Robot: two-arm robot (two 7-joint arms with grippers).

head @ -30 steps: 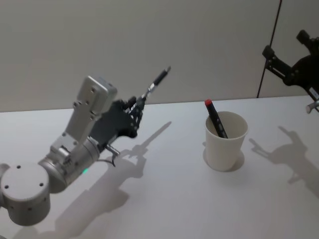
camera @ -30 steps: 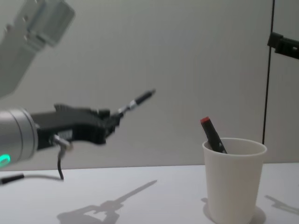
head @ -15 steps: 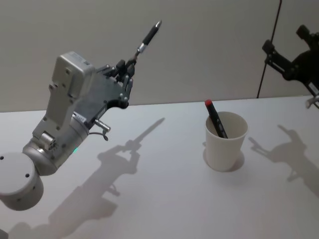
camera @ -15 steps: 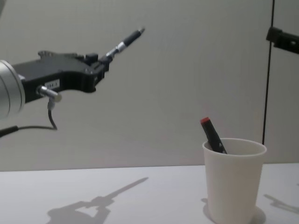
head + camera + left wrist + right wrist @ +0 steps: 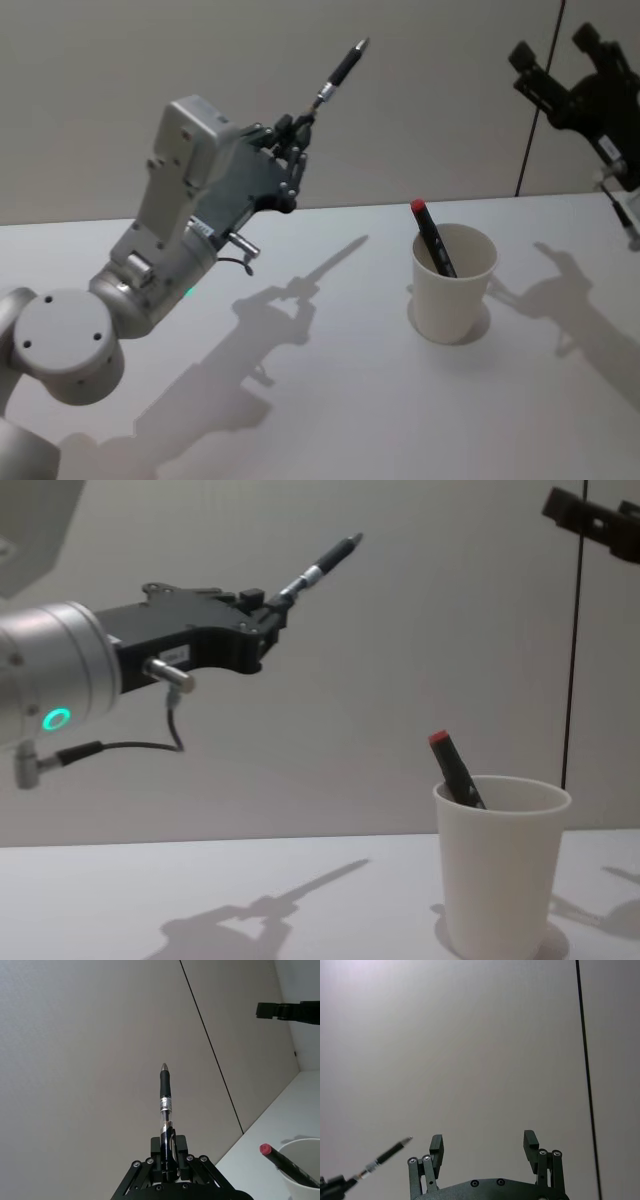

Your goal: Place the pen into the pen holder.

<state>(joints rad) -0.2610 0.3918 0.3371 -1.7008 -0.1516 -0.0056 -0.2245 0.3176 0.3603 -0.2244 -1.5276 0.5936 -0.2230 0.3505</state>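
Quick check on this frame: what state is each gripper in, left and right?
Left gripper: shut on the pen, raised in the air to the left of the pen holder.
Right gripper: jaws open, holding nothing, raised at the far right.

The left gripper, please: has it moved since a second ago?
Yes: the left gripper, holding the pen, rose and shifted right, toward the pen holder.

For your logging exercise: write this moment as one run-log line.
left gripper: jaws shut on pen, high, tip upward | right gripper: open, high | pen holder: upright, red-capped marker inside
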